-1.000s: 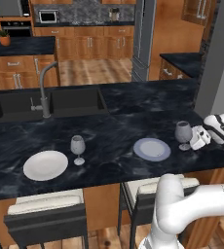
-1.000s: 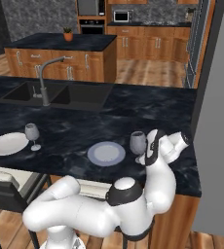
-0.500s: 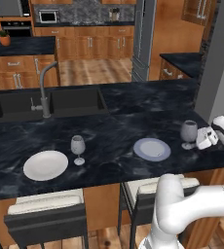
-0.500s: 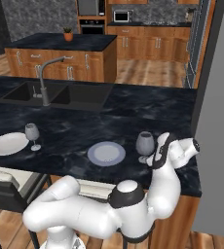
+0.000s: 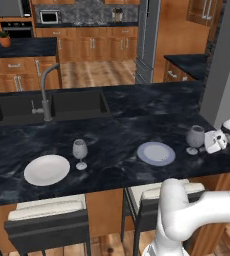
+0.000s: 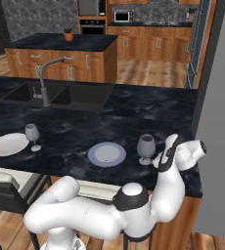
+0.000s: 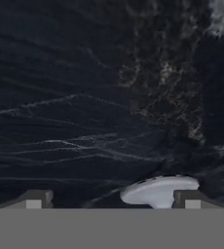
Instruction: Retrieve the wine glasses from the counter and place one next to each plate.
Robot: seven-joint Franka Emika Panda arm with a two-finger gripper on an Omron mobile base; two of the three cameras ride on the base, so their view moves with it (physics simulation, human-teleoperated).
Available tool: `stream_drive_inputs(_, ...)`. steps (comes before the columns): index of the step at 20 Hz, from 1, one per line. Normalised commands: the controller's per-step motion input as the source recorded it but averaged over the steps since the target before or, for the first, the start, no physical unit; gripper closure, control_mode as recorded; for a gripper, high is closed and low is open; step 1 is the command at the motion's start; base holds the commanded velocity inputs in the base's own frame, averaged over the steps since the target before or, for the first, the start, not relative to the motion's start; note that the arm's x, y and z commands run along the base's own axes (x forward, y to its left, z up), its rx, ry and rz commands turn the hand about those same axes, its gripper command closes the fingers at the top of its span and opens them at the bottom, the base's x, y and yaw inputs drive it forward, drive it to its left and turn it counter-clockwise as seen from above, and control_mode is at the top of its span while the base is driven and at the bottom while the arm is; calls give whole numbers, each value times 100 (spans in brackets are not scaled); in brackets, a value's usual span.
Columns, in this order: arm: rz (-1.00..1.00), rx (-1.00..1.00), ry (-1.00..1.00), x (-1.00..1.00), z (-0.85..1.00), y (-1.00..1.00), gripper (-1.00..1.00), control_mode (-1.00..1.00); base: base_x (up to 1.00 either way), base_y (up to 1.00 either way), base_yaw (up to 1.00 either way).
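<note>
Fingers [image 6: 159, 162] spread wide and empty just right of a wine glass [image 6: 146, 147] standing beside the bluish plate [image 6: 106, 154] on the black tabletop [image 6: 134, 110]; no legible writing.

Close view along the gripper [image 7: 111, 199] onto the black marble-patterned counter [image 7: 84, 87], whose dark surface is crossed by thin white veins, with a paler mottled patch toward the upper right corner. The two finger tips [image 7: 33, 198] rise at the lower edge, set wide apart with the jaws spread. Between them, close against the right-hand tip, lies the pale round foot of a wine glass [image 7: 158, 190], seen flat on the counter; its stem and bowl cannot be made out.
</note>
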Motion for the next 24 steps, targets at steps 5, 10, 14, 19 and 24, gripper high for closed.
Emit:
stream_drive_inputs(5,-6,0,-7,-41,48,-15,-100,-100,0,0,0)
stream_drive_inputs(10,-6,-4,-36,-81,100,13,-100,-100,0,0,0)
stream_drive_inputs(14,-9,-13,-51,-72,100,59,-100,-100,0,0,0)
stream_drive_inputs(19,-7,-17,-59,-57,97,100,-100,-100,0,0,0)
stream_drive_inputs(24,-1,-16,-49,-52,100,92,-100,-100,0,0,0)
